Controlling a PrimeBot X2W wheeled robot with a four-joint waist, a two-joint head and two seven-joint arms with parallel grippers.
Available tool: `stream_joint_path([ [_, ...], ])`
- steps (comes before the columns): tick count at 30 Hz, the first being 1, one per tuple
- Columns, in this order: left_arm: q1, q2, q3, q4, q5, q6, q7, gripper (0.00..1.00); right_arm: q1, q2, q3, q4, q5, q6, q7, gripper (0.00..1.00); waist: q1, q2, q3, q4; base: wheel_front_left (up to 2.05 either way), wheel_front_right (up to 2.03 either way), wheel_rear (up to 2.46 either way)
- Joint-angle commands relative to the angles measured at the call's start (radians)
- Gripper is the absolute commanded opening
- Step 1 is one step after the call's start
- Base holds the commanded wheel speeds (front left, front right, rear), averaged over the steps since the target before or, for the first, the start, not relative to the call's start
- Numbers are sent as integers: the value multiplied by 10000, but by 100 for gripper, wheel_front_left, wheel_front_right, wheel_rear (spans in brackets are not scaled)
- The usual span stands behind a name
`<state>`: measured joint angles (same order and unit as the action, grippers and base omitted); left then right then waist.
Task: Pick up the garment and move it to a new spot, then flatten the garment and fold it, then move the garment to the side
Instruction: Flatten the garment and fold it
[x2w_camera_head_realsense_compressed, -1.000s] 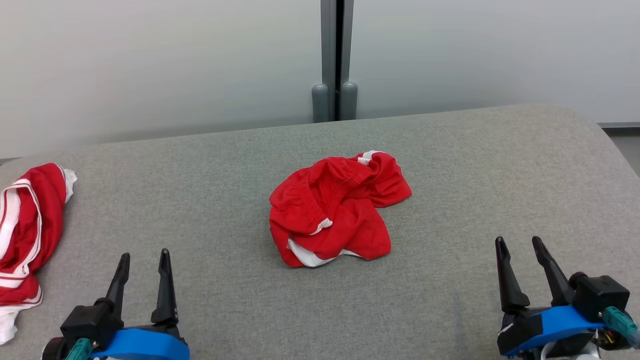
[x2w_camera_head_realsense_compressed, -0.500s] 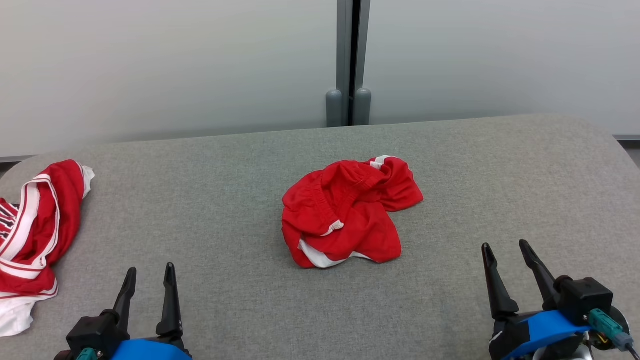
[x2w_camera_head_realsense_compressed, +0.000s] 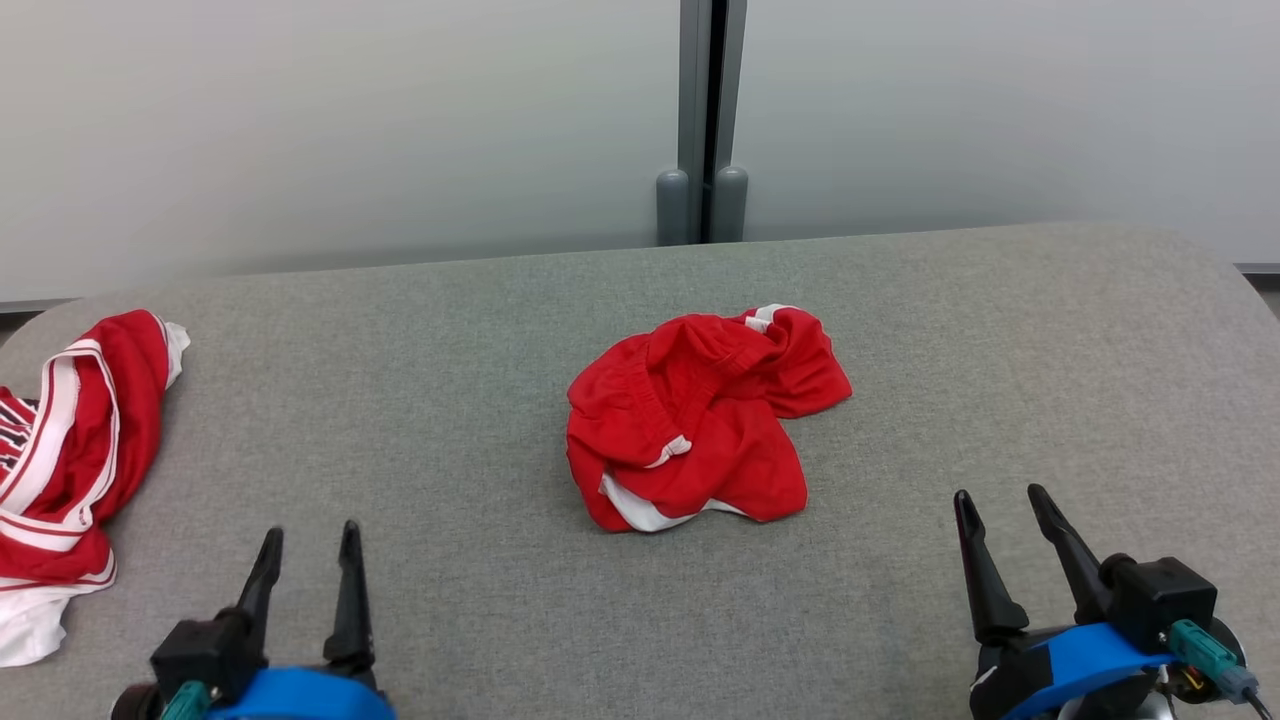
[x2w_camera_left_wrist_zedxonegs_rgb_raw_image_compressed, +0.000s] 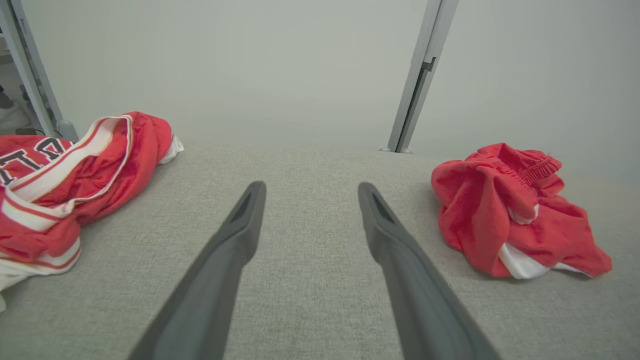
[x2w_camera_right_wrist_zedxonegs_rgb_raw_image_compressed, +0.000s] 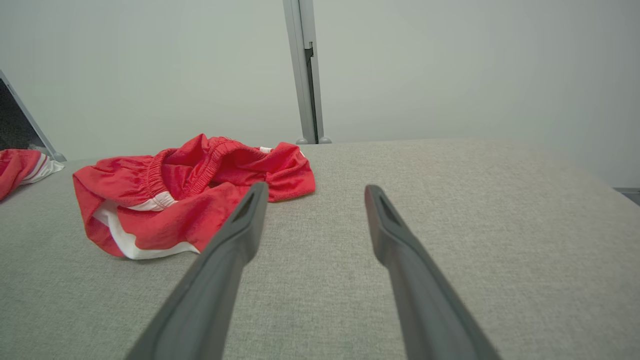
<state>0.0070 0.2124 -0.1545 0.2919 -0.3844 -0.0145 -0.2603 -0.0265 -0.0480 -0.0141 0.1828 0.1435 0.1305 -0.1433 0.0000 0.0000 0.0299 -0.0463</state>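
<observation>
grey table (x2w_camera_head_realsense_compressed: 1000, 330), garment (x2w_camera_head_realsense_compressed: 700, 420) between end effectors

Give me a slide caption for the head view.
Crumpled red shorts lie untouched on the table; left gripper and right gripper sit nearer, fingers apart; striped jersey at left.

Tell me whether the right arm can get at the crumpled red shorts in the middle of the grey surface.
Probably yes. The right gripper stands open and empty, and only bare grey surface lies between it and the red shorts. Its actual reach cannot be confirmed.
</observation>
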Motion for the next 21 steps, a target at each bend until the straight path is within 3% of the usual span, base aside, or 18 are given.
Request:
stream_joint_path([
  [1,-389,2,-110,-43,104,-8,19,100,47,-42,27,27,46,5,-65,100,0,0,19,-9,0,0,0],
  [5,-1326,-43,-851,-227,516,-363,574,100,-125,-42,125,-15,68,5,-58,100,0,0,237,-67,0,0,0],
  [12,-3680,-321,-2914,-41,1052,-1031,2739,100,-469,-42,492,71,196,5,-180,100,0,0,847,-407,0,0,0],
  [17,-4963,-452,-4239,792,1164,-1159,3830,100,-766,-46,845,249,399,5,-345,100,0,0,1265,-806,0,0,0],
  [21,-5675,-187,-4991,1819,1458,-1145,4554,100,-1025,-43,1154,406,579,5,-483,100,0,0,1577,-1215,0,0,0],
])
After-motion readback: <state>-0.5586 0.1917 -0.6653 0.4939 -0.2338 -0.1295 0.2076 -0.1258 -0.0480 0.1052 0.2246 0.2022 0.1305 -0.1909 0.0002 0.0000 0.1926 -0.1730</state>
